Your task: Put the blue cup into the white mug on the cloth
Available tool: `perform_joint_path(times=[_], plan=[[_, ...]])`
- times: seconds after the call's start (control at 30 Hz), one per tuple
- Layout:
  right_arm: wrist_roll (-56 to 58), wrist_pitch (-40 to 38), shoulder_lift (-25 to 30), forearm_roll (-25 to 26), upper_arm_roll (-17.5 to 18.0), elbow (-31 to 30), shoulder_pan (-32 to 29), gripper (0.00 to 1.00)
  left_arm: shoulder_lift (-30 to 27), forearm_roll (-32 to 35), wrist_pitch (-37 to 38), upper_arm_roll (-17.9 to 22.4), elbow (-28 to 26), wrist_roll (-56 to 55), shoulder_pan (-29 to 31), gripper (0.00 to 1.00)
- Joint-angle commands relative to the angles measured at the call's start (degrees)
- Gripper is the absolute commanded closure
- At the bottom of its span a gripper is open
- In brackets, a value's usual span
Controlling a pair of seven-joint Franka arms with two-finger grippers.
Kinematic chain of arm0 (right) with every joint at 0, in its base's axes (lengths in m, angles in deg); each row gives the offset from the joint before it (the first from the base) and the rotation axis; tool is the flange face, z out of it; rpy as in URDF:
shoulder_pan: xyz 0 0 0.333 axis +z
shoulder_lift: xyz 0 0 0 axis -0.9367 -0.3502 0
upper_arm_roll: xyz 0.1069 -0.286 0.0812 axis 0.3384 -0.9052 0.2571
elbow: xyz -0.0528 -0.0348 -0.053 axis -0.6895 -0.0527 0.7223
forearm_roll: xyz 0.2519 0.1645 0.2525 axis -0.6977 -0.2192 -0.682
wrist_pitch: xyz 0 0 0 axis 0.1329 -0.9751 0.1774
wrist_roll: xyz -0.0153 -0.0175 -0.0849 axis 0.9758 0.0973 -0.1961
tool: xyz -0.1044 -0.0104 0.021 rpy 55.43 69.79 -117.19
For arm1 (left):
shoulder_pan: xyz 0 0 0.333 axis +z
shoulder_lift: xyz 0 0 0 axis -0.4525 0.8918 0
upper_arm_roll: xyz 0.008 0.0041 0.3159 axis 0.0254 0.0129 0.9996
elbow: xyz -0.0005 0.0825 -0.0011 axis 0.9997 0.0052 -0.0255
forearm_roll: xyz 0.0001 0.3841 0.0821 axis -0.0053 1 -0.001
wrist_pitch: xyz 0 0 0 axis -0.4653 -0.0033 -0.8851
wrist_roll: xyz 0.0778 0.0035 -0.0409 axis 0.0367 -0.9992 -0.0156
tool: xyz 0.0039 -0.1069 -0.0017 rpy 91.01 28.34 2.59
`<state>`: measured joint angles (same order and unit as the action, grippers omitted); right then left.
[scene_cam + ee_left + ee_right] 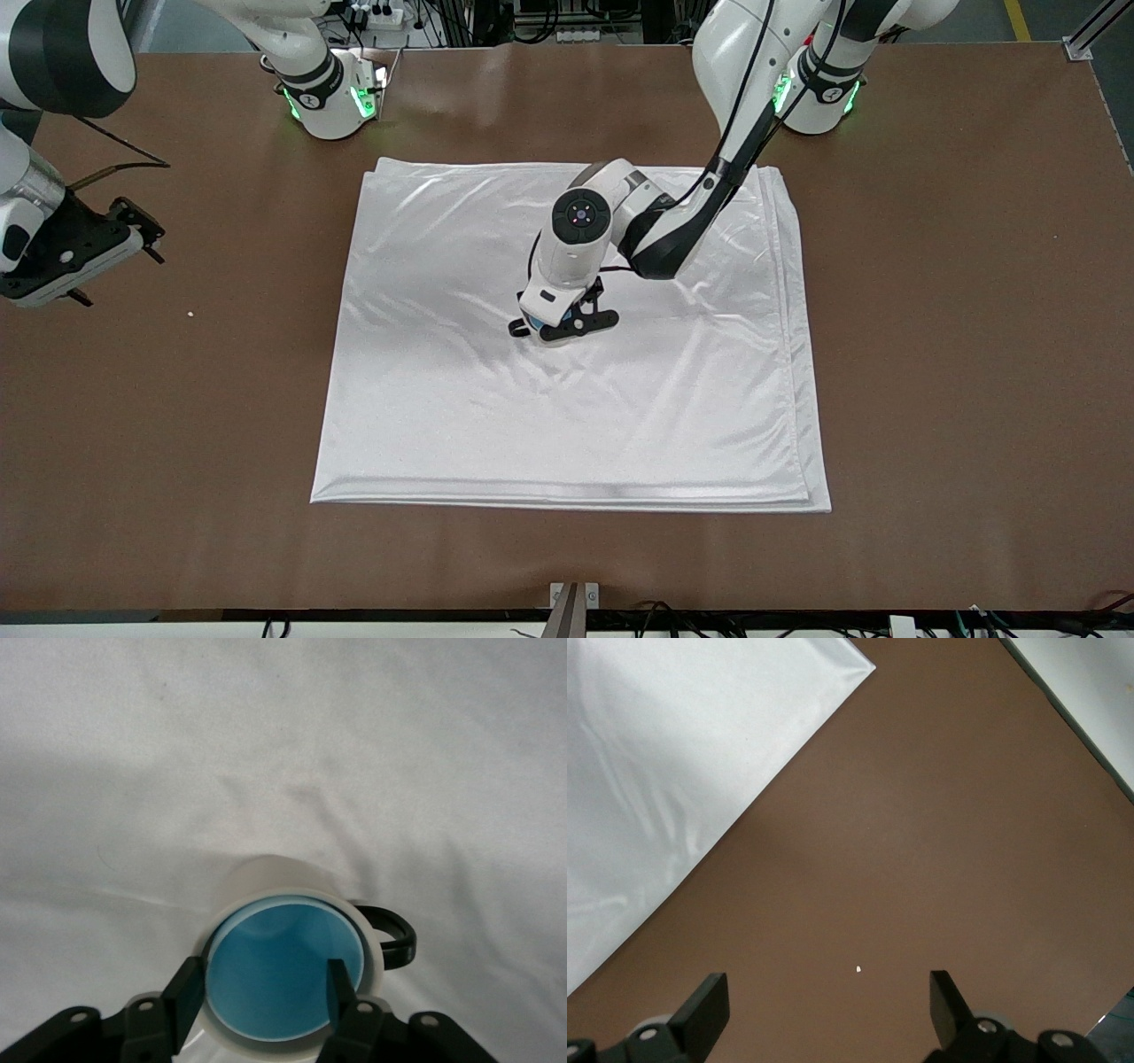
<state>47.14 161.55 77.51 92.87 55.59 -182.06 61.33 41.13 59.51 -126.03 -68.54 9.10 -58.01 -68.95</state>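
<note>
The white mug [275,877] stands upright near the middle of the cloth [496,425], its dark handle [399,935] to one side. The blue cup [283,948] sits inside the mug, its bright blue inside showing. My left gripper [263,976] is right over them, low over the cloth [354,744]. Its fingers stand apart, one by the mug's rim and one over the cup's inside, gripping nothing. In the front view my left gripper [567,326] hides most of both; a bit of the blue cup [532,330] shows. My right gripper [115,257] waits open and empty.
My right gripper [828,1005] hangs over the bare brown table toward the right arm's end, beside the cloth [656,771]. A small white crumb [859,969] lies on the table under it and also shows in the front view [190,313].
</note>
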Motion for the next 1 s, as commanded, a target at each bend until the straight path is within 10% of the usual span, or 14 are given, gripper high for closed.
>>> perform_joint_path(times=[0.0,0.97], plan=[[-3.86,-2.12,-0.38,-1.66,0.69,2.58,-1.84,0.00,-2.42,-0.44,0.19,1.00,-0.02,-0.34,-0.58,0.00],[-38.93,-7.23,-1.08,-6.77,0.77,6.72,-3.69,0.00,-7.61,8.52,10.65,0.91,-0.64,14.85,15.76,0.00]])
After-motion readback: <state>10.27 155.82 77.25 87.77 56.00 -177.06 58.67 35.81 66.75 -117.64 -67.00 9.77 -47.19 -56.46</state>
